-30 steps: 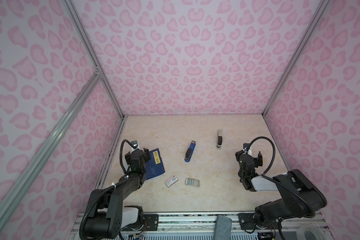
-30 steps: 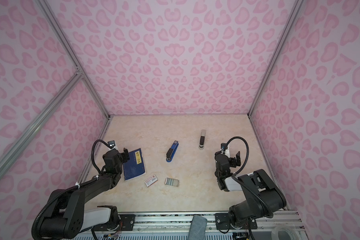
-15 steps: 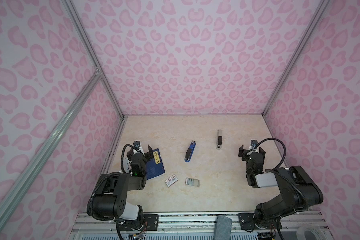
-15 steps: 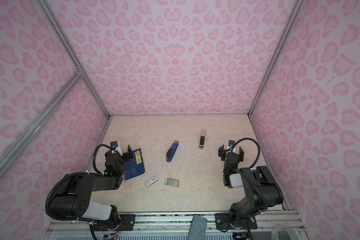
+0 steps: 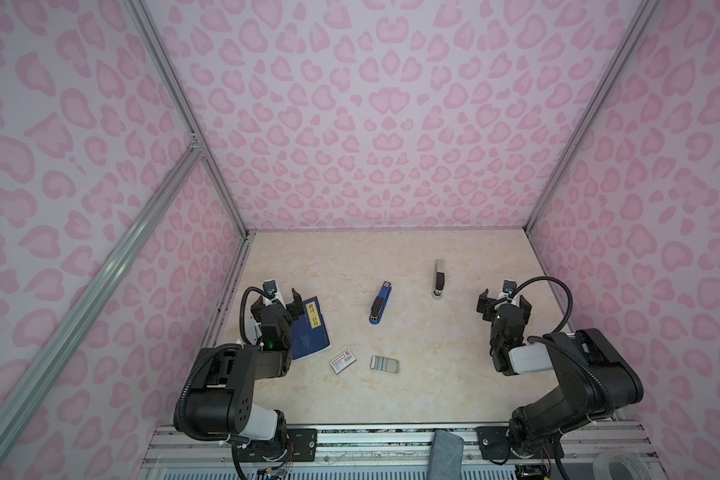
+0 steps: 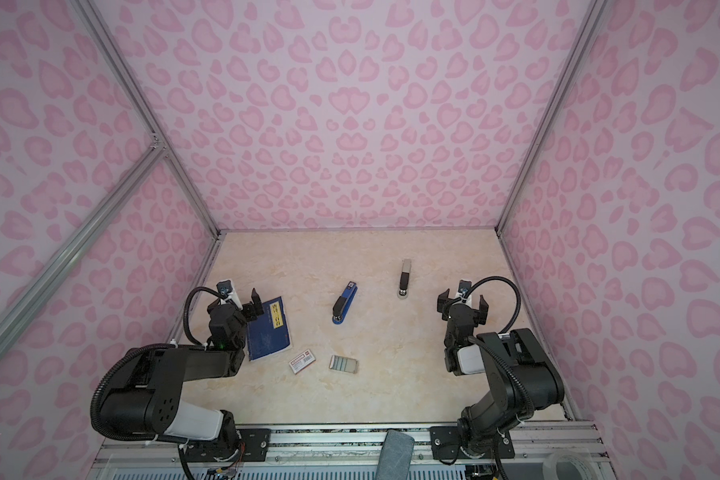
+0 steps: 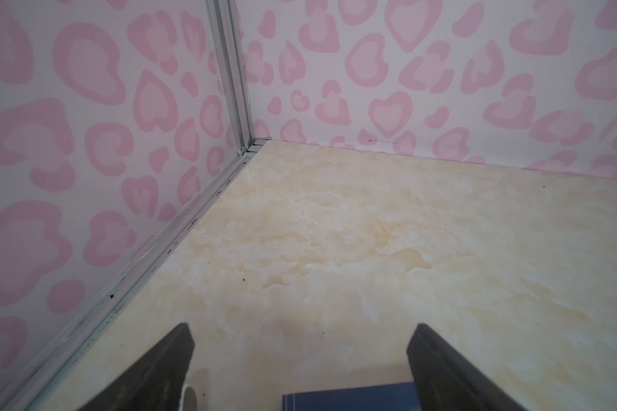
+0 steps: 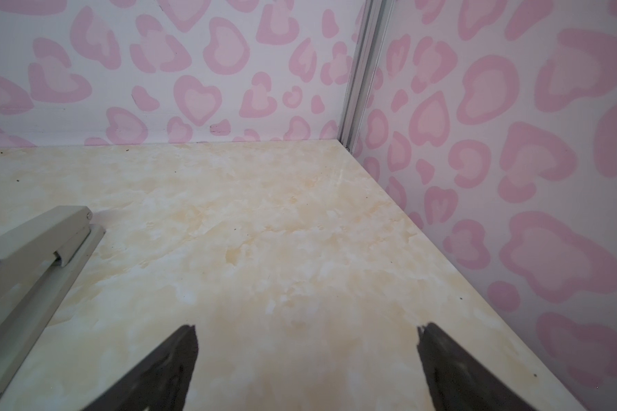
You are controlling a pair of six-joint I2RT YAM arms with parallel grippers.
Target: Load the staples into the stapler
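Note:
The staples (image 5: 385, 364) (image 6: 344, 364) lie as grey strips in a small pale tray near the table's front middle. Beside the tray rests the white box (image 5: 343, 361) (image 6: 303, 360) with its red label. A blue stapler (image 5: 380, 302) (image 6: 344, 303) lies in the middle, and a grey stapler (image 5: 438, 279) (image 6: 405, 278) (image 8: 33, 256) lies further back. My left gripper (image 5: 276, 305) (image 6: 238, 307) (image 7: 301, 341) is open and empty over the far edge of a dark blue booklet (image 5: 310, 332) (image 6: 269, 330) (image 7: 346, 400). At the right, my right gripper (image 5: 504, 302) (image 6: 462, 302) (image 8: 307, 341) is open and empty, apart from the grey stapler.
Pink-patterned walls enclose the marble-look table (image 5: 350, 257) on three sides, with metal frame posts in the back corners. Both arms sit folded near the front edge. A roll of tape (image 5: 612, 467) lies outside at the front right.
Both grippers have turned a little, and both now point at the back wall. The left gripper has opened a little wider. The objects on the table have not moved.

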